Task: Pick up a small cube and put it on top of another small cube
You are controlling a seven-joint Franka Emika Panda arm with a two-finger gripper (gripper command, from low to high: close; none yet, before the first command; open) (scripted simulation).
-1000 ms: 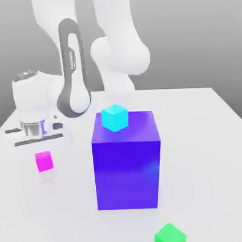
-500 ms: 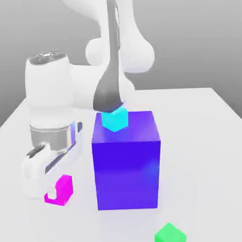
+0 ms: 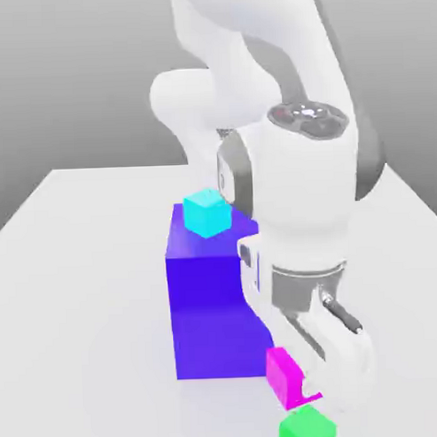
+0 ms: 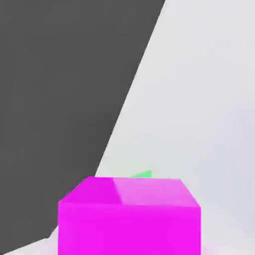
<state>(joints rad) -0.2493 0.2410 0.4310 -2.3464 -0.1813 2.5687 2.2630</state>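
Fingers (image 3: 309,378) pinching the magenta cube (image 3: 285,376) had carried it from the exterior view's left side of the tabletop to just above the green cube (image 3: 306,426); stacking looked imminent.

White tabletop (image 3: 74,289), flat, matte, plain pale surface, with a grey backdrop beyond its far edge. Resting directly on it: a large blue-violet block (image 3: 208,320), upright, near the table's middle, and a small green cube (image 3: 307,426) at the near edge, toward the exterior view's right of the block and apart from it. In the hand view the table (image 4: 209,99) runs as a pale plane against a dark background, with a corner of the green cube (image 4: 143,174) visible on it.
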